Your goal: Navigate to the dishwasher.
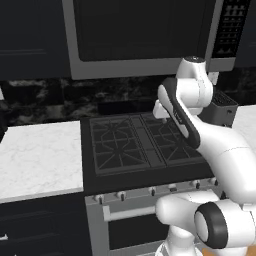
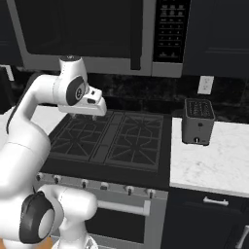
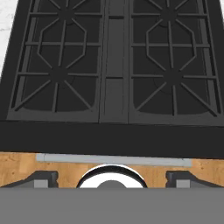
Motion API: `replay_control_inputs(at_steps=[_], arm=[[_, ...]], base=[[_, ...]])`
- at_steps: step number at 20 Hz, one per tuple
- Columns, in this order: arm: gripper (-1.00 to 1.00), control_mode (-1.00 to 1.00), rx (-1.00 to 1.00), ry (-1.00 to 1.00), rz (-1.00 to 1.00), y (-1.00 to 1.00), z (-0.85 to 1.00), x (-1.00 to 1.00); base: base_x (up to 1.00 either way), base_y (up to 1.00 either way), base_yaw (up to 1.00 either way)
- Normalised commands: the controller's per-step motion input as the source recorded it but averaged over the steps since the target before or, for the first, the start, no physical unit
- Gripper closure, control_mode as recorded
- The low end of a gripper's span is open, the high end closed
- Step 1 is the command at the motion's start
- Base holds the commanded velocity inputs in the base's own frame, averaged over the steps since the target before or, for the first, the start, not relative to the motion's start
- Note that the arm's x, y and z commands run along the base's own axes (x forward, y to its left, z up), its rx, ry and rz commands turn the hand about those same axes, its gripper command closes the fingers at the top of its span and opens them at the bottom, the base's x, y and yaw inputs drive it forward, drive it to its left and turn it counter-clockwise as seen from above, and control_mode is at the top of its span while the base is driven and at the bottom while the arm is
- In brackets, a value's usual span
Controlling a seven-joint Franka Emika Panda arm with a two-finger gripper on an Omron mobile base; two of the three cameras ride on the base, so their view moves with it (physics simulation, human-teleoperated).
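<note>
Gripper (image 3: 112, 177) over stove (image 1: 137, 142) (jaws seemingly spread), toaster (image 2: 198, 121) beside

1 stove (image 1: 145, 145) with 4 burner grates, 1 microwave (image 2: 92, 34), 1 toaster (image 2: 198, 121), 2 wall outlets (image 2: 205, 84).

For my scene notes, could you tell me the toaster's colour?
Dark grey, almost black toaster; right base view shows it best.
</note>
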Motion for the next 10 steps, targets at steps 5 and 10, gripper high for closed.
replay_control_inputs(at_steps=[5,10], arm=[[-1.00,1.00,0.00,0.00,0.00,0.00,0.00,0.00],[-1.00,1.00,0.00,0.00,0.00,0.00,0.00,0.00]], base=[[-0.02,0.02,0.01],[-0.07,0.30,0.31]])
